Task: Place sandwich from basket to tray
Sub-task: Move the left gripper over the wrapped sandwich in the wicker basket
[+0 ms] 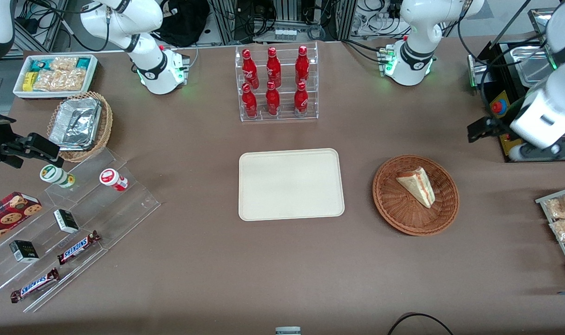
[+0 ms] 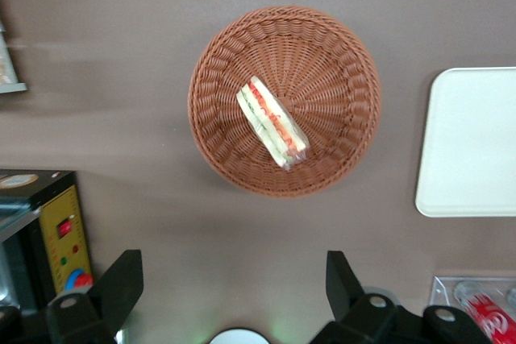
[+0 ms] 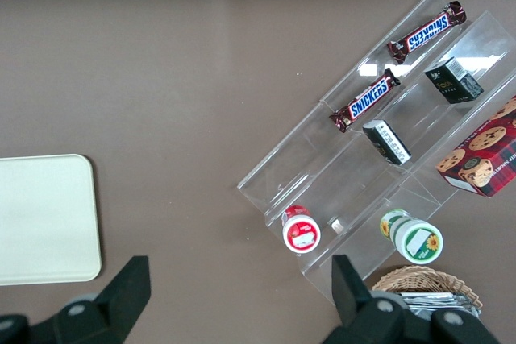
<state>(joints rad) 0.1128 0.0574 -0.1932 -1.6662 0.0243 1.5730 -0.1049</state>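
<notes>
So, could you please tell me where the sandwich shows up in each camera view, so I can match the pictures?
Front view: the sandwich lies in the basket, beside the tray, toward the working arm's end of the table.
Left wrist view: the sandwich sits in the basket, under the open hand hovering above the table.
Right wrist view: not in it.
Shared landmark: the tray appears in all three.

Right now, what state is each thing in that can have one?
sandwich: lying in the basket, not gripped.
basket: upright, holding only the sandwich.
tray: flat, nothing on it.
left gripper: open, above the table, beside the basket.
cola bottles: lying on their sides in the clear rack, capped.
</notes>
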